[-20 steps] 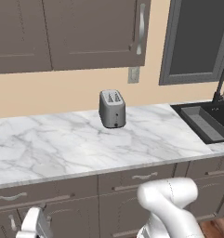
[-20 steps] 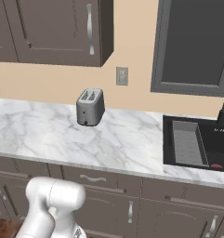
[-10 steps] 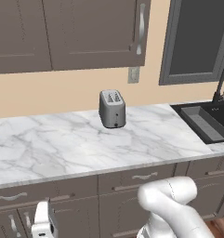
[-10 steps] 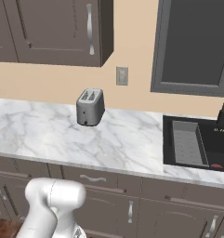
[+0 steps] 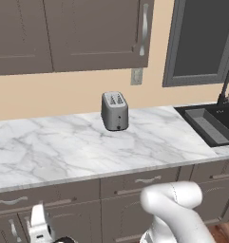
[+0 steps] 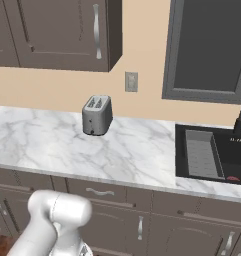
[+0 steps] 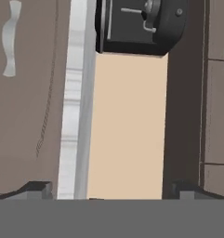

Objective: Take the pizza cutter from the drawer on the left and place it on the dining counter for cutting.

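Wide grey-brown drawer front with curved silver handle (image 5: 49,197), shut, far left under long white marble worktop (image 5: 63,152). White two-finger gripper (image 7: 111,190) down low near it, fingers spread wide, holding nothing. Silver toaster (image 5: 114,110) up on worktop.

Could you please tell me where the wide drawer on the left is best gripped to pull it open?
Take the curved silver bar handle at its middle, where it bows off the drawer front. Come straight from the front, one jaw above and one below, since the bar lies level.
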Available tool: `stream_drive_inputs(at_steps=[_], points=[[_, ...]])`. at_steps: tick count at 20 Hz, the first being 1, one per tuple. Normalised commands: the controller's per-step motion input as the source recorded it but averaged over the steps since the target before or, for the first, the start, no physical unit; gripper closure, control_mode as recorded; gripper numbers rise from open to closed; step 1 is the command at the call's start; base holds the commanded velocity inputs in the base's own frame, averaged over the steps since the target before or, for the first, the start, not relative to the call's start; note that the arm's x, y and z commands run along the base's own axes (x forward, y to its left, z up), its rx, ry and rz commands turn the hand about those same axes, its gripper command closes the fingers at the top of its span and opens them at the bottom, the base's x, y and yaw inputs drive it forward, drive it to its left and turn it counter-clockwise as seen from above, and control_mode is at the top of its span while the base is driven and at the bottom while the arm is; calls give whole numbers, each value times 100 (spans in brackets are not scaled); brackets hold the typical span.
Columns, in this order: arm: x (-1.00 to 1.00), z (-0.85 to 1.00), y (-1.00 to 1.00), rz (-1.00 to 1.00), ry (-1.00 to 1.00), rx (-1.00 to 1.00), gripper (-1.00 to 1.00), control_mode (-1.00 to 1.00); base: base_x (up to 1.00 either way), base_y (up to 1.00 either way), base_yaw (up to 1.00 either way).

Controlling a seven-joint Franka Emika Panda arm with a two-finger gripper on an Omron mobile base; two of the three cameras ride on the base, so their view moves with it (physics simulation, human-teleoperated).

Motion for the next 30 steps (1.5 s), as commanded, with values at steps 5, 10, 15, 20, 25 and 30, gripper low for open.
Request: stream_drive_inputs(at_steps=[5, 10, 15, 20, 25, 30], points=[[12, -4, 50, 0, 3, 1, -100, -100, 0, 0, 0], [16, -22, 25, 0, 9, 7, -100, -100, 0, 0, 0], [15, -41, 0, 0, 4, 7, -100, -100, 0, 0, 0], [30, -46, 0, 0, 0, 0, -100, -100, 0, 0, 0], [25, -22, 0, 0, -1, 0, -100, -100, 0, 0, 0], [21, -2, 9, 1, -6, 0, -100, -100, 0, 0, 0]])
